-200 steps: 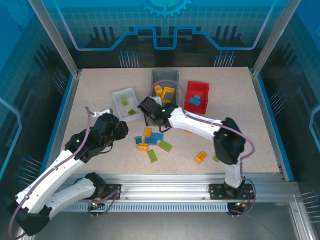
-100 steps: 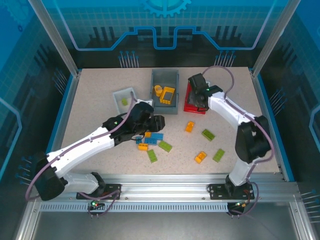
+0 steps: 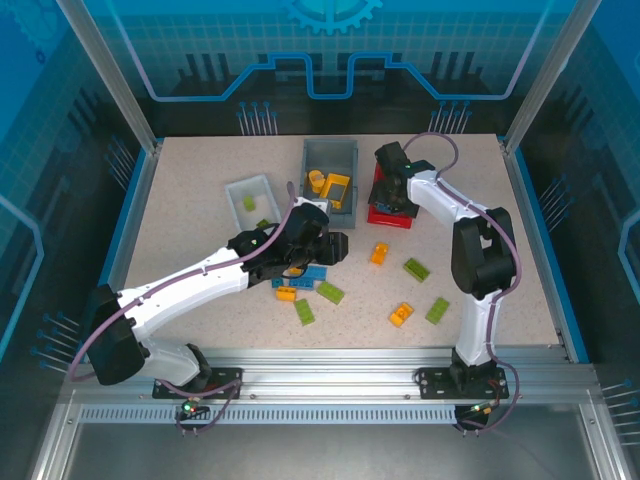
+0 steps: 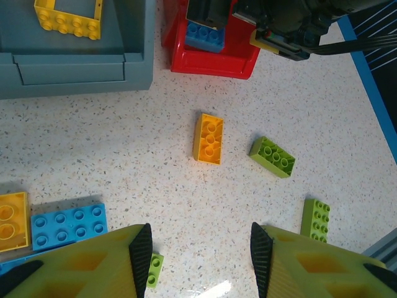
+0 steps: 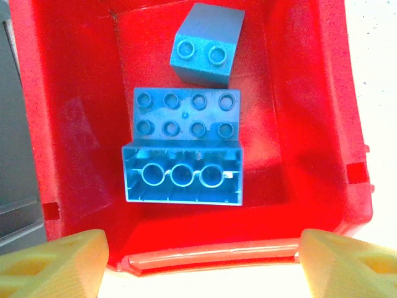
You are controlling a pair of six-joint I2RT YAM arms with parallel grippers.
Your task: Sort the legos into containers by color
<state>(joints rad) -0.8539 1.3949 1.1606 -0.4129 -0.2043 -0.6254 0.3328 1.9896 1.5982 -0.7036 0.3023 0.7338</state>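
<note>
Inside the red bin [image 5: 68, 93], three blue legos lie close together. An upside-down blue brick [image 5: 182, 174] shows its hollow tubes, long axis running 9 to 3 o'clock. Touching it at 12 o'clock is a studs-up blue brick [image 5: 186, 112] on the same axis. A sloped blue piece [image 5: 208, 43] sits beyond that, turned slightly toward 1 o'clock.

On the table [image 4: 124, 143], an orange brick [image 4: 208, 138] lies upside down, long axis 12 to 6 o'clock. Near it at 4 o'clock is a green brick [image 4: 272, 156], its axis slanting from 10 to 4. Another green brick [image 4: 316, 218] lies lengthwise 12 to 6, toward the 4 o'clock corner. A blue flat brick [image 4: 67, 225] touches an orange one [image 4: 12, 220] at 8 o'clock.

The grey bin [image 4: 74, 68] holds a yellow open frame [image 4: 68, 15] and stands just beside the red bin, at its 9 o'clock. From above, the white bin [image 3: 240, 190] is at 9 o'clock of the grey one.

The left gripper [image 4: 201, 261] hovers over bare table with its jaws apart and nothing between them. A small green piece [image 4: 154, 270] lies just beside its left finger. The right gripper [image 5: 198, 267] hangs over the red bin, spread wide, holding nothing.
</note>
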